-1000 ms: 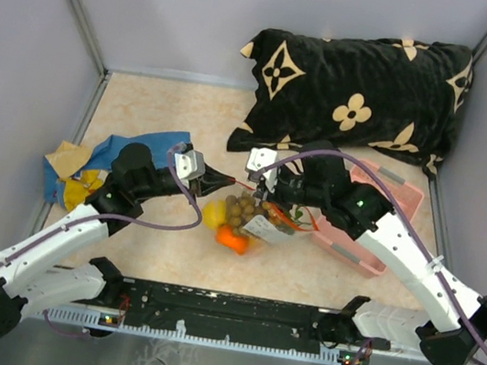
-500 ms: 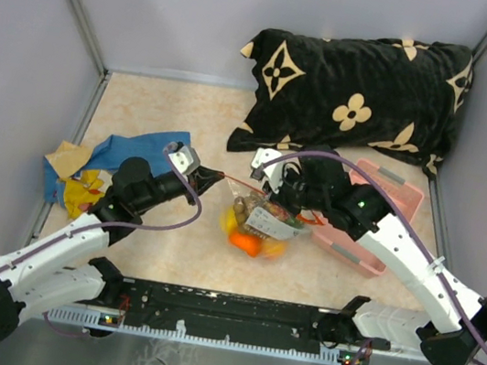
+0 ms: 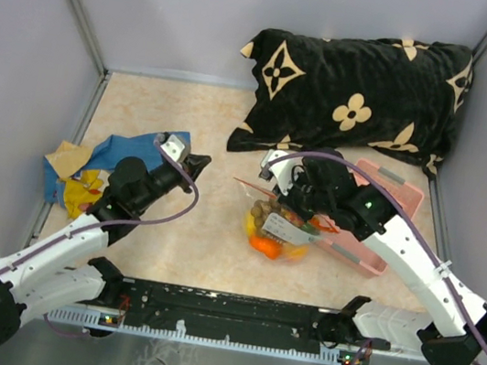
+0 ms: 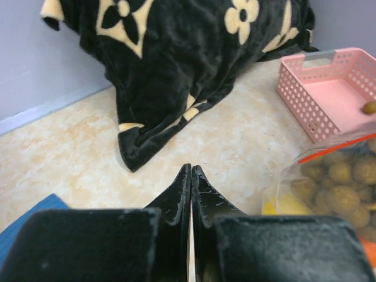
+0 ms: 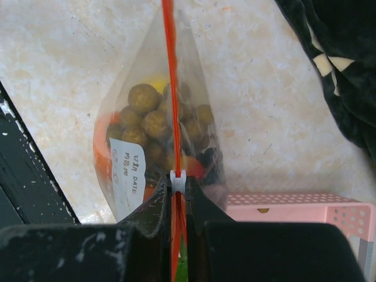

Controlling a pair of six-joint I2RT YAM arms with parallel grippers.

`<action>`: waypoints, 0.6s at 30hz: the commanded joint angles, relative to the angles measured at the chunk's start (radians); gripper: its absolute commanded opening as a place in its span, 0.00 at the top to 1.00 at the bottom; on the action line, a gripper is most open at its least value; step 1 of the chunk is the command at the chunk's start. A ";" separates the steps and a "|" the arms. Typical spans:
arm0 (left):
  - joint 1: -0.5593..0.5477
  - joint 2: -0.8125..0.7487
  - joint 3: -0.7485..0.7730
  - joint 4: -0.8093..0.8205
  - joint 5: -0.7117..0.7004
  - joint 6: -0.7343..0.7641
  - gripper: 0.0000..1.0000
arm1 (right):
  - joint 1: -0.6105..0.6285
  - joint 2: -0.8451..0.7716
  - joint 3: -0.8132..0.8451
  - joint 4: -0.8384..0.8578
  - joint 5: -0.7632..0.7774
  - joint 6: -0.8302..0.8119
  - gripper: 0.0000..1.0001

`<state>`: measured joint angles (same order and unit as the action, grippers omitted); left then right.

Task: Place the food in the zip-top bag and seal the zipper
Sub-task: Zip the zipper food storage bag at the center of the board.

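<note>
Zip-top bag was kept on the counter beside the pink basket, its zipper pinched at the slider by the right hand. Within 1 s the left hand had been withdrawn, clenched empty. Food was inside, and sealing was judged about half complete.

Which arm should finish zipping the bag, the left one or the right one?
Probably the right. The right hand pinches the zipper at the white slider, with the food inside the bag. The left hand is shut on nothing and sits apart from the bag.
</note>
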<state>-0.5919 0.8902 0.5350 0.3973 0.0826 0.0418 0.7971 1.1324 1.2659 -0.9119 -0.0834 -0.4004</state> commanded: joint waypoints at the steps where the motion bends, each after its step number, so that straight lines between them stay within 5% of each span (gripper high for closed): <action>1: 0.004 0.003 0.017 0.039 0.141 0.010 0.91 | -0.003 -0.018 0.057 0.055 -0.023 0.006 1.00; 6: 0.003 0.060 0.125 -0.046 0.416 0.086 0.64 | -0.004 0.040 0.106 0.046 -0.036 -0.018 1.00; 9: -0.001 0.115 0.198 -0.117 0.567 0.131 0.58 | -0.004 0.059 0.129 0.047 -0.051 -0.029 1.00; 18: -0.039 0.237 0.383 -0.368 0.731 0.297 0.42 | -0.002 0.105 0.141 0.062 -0.094 -0.056 1.00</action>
<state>-0.6113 1.0733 0.8307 0.1688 0.6689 0.2420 0.7963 1.2346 1.3430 -0.9169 -0.1490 -0.4328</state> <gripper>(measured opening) 0.576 0.049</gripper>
